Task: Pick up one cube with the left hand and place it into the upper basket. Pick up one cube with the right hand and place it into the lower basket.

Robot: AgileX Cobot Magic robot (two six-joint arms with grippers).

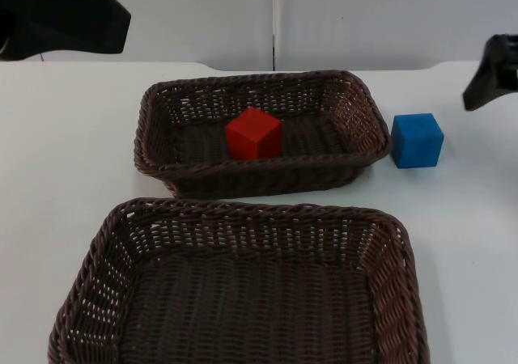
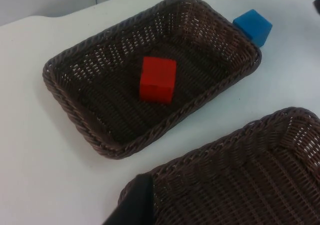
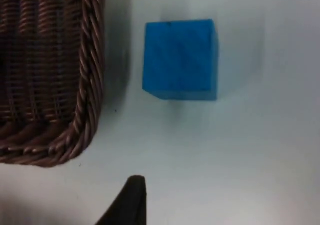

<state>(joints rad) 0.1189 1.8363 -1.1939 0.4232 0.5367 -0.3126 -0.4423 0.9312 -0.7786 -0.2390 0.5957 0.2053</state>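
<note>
A red cube (image 1: 253, 133) lies inside the upper wicker basket (image 1: 356, 105); the left wrist view shows the same red cube (image 2: 158, 79) on that basket's (image 2: 75, 105) floor. A blue cube (image 1: 417, 140) stands on the white table just right of the upper basket, apart from its rim. The lower basket (image 1: 113, 243) has nothing in it. My left gripper (image 1: 73, 16) is held high at the back left, well away from the cubes. My right gripper (image 1: 492, 77) hovers at the right edge, behind and right of the blue cube (image 3: 181, 59), with nothing in it.
The grey partition wall (image 1: 324, 16) closes the table at the back. Bare white table top (image 1: 65, 137) lies left of both baskets and right of the blue cube. The lower basket's corner (image 2: 280, 130) sits close in front of the upper one.
</note>
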